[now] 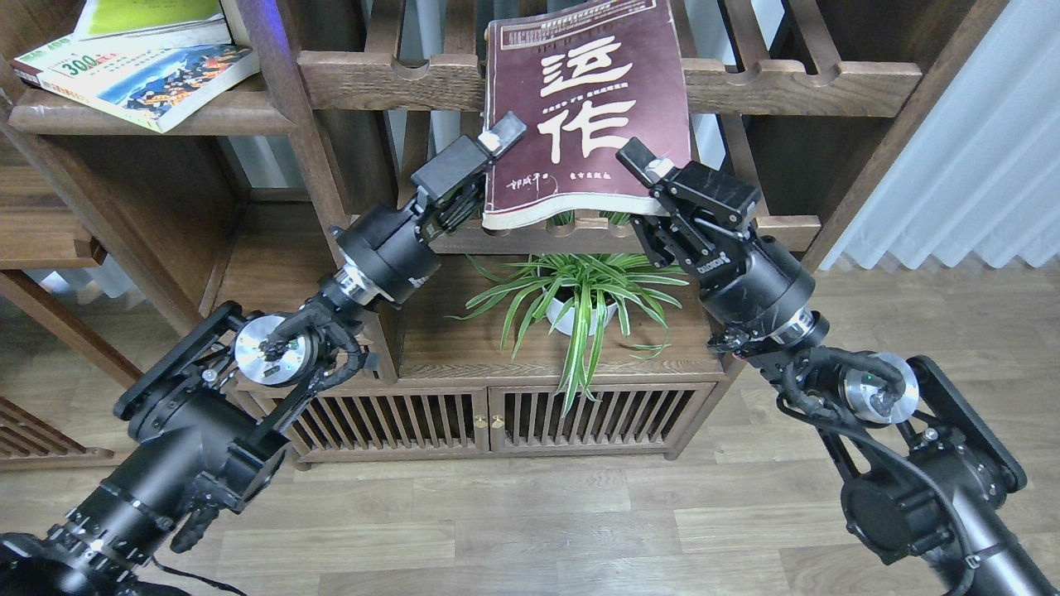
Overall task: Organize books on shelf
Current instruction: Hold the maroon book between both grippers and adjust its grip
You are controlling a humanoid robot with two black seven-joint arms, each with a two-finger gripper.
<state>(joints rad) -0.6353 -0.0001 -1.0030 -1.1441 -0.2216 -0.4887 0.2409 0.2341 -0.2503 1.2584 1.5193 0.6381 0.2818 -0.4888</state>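
The large maroon book (592,91) with white characters is held tilted in front of the slatted rack, its lower edge sagging. My right gripper (639,175) is shut on its lower right corner. My left gripper (499,153) is at the book's lower left edge. One finger (505,132) lies over the cover and the other is hidden under the book. The lime-yellow book (149,16) and the cream "300" book (145,79) lie flat on the solid dark-brown shelf (124,120) at the upper left.
A slatted rack with notched rails (795,79) stands behind the maroon book. A potted spider plant (580,298) sits on the low cabinet (497,414) beneath both grippers. A shelf post (286,99) separates rack and shelf. White curtains (977,141) hang at right.
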